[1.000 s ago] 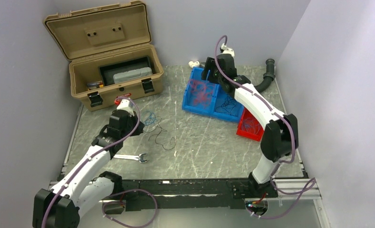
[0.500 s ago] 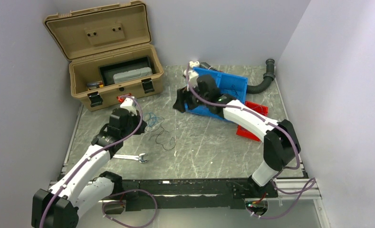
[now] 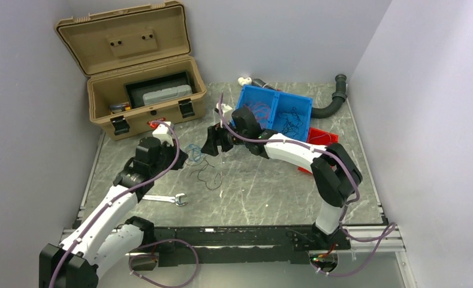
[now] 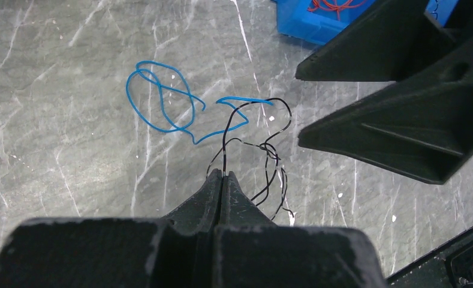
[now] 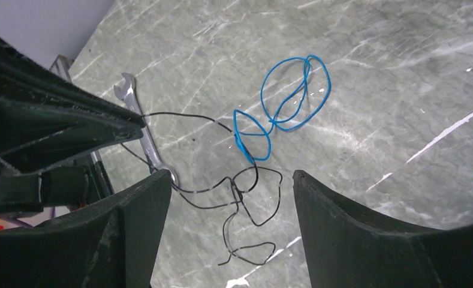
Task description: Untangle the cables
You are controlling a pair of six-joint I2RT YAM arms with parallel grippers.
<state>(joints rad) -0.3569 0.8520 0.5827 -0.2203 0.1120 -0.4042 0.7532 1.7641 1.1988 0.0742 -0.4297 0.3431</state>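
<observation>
A thin blue wire (image 4: 162,102) and a thin black wire (image 4: 276,153) lie tangled together on the grey table; they also show in the top view (image 3: 199,161). My left gripper (image 4: 223,175) is shut on one strand of the black wire, well above the table (image 3: 181,157). My right gripper (image 5: 231,180) is open and empty, and hovers over the black wire's loops (image 5: 246,198), with the blue wire (image 5: 294,90) just beyond. In the top view the right gripper (image 3: 213,146) faces the left one across the wires. More red and black wires lie in the blue bin (image 3: 244,96).
An open tan case (image 3: 144,90) stands at the back left. A red bin (image 3: 324,137) sits next to the blue bin, with a black corrugated hose (image 3: 331,108) behind. A wrench (image 3: 165,198) lies near the left arm and shows in the right wrist view (image 5: 139,123).
My right arm has swung from over the blue bin leftward and down to the wires on the table. My left gripper has edged slightly right, still shut.
</observation>
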